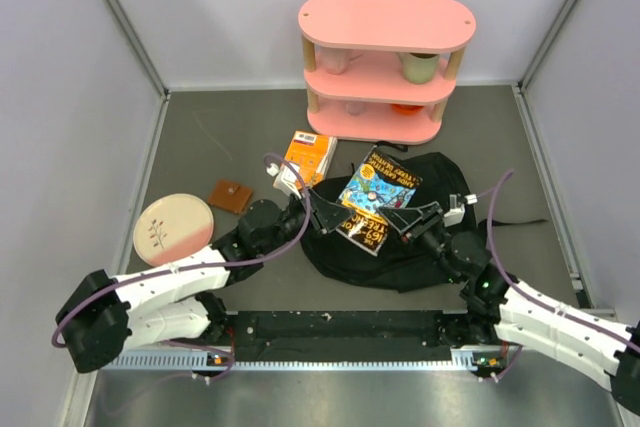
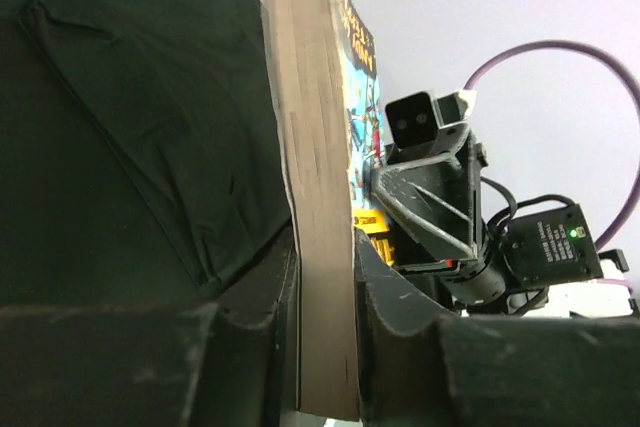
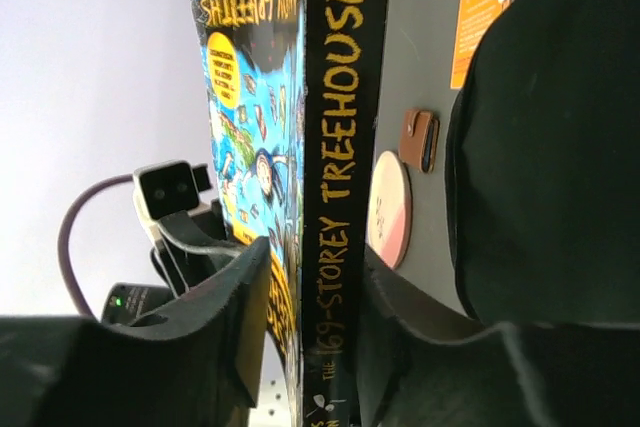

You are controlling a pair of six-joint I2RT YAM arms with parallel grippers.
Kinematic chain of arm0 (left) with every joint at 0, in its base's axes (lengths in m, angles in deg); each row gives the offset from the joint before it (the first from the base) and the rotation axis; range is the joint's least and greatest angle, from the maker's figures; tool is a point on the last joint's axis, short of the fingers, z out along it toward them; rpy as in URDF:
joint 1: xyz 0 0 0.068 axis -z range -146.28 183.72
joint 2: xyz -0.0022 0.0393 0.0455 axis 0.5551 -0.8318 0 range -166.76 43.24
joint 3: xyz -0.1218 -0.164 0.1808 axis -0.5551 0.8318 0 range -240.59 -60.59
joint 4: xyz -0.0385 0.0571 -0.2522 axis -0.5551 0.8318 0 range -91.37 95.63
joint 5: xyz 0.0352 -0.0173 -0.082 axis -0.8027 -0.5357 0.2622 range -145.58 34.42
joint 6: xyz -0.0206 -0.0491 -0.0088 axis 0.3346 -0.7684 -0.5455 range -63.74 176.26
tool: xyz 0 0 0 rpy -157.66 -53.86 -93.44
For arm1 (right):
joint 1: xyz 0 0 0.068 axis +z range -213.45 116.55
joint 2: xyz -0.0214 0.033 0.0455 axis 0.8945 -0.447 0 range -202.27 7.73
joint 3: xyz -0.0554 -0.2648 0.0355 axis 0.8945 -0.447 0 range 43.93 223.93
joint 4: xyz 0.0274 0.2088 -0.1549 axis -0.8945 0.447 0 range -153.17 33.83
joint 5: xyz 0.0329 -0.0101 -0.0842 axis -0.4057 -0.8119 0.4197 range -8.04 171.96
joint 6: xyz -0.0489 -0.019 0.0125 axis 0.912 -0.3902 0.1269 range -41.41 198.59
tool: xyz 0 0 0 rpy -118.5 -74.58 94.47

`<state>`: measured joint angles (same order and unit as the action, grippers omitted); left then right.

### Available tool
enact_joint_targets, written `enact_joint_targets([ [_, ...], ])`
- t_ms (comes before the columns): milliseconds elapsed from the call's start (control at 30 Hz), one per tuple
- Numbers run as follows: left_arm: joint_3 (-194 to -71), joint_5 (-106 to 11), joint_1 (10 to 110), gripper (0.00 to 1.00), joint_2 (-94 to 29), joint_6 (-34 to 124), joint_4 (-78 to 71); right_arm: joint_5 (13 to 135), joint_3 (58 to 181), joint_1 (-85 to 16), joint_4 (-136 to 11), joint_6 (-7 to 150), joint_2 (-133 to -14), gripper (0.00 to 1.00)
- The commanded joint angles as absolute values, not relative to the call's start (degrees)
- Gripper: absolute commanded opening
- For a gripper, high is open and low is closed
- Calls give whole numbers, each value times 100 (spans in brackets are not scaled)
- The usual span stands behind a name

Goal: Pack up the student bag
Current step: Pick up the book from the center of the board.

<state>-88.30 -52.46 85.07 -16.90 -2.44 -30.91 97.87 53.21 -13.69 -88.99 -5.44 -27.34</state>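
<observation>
From above, you see the floppy black fabric student bag (image 1: 370,267) mid-table before a rounded pink shelf (image 1: 385,57), a glossy book (image 1: 378,190) over it, while the left wrist view shows your left gripper (image 2: 325,277) clamping its rough page edge and the right wrist view your right gripper (image 3: 310,317) open around its smooth black spine.

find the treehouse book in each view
top external: the book at centre, over the student bag.
left wrist: its page edge runs up the middle, clamped by the left gripper.
right wrist: its spine runs up the middle, between the right gripper's open fingers.
shared landmark: the student bag, left of the book for the left wrist, right of it for the right wrist.
</observation>
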Motion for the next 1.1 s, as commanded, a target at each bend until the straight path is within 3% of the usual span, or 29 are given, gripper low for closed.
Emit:
enact_joint_targets([
  [0,-9267,-4811,8513,0,-1495,386,-2820,9725,5447,-1352,-8814,35,-2287,49],
  [33,-9337,-4785,8522,0,-1442,466,-2722,9804,5508,-1352,-8351,307,-2008,70],
  [133,-9399,-4592,8487,0,-1214,809,-2449,10173,5886,-1379,-7271,956,-1575,89],
  [367,-9812,-3362,8267,0,-1020,1407,-1859,10069,6695,-1581,-6056,1838,-1494,95],
  [567,-10120,-2193,7881,0,-1169,1469,-1859,9183,6854,-1669,-6701,2312,-1837,94],
  [667,-9927,-1771,7732,0,-1380,1128,-2497,8918,6880,-1660,-7001,2541,-1873,85],
  [767,-9742,-1524,7652,0,-1485,907,-2887,8742,6801,-1669,-7344,2630,-1777,64],
  [800,-9733,-1489,7635,0,-1495,906,-2888,8715,6731,-1660,-7684,2612,-1715,47],
  [867,-9733,-1410,7634,0,-1556,915,-2888,8750,6555,-1660,-7836,2586,-1522,32],
  [900,-9742,-1392,7626,0,-1565,915,-2862,8785,6511,-1669,-7907,2560,-1469,18],
  [933,-9725,-1392,7626,0,-1591,906,-2835,8864,6493,-1669,-7881,2542,-1399,10],
  [967,-9733,-1488,7599,3,-1609,889,-2800,8890,6502,-1669,-7872,2507,-1390,4],
  [1000,-9707,-1550,7599,19,-1626,862,-2748,8926,6502,-1660,-7864,2420,-1390,0],
  [1067,-9646,-1751,7591,35,-1653,731,-2782,9153,6476,-1660,-7837,2235,-1381,0],
])
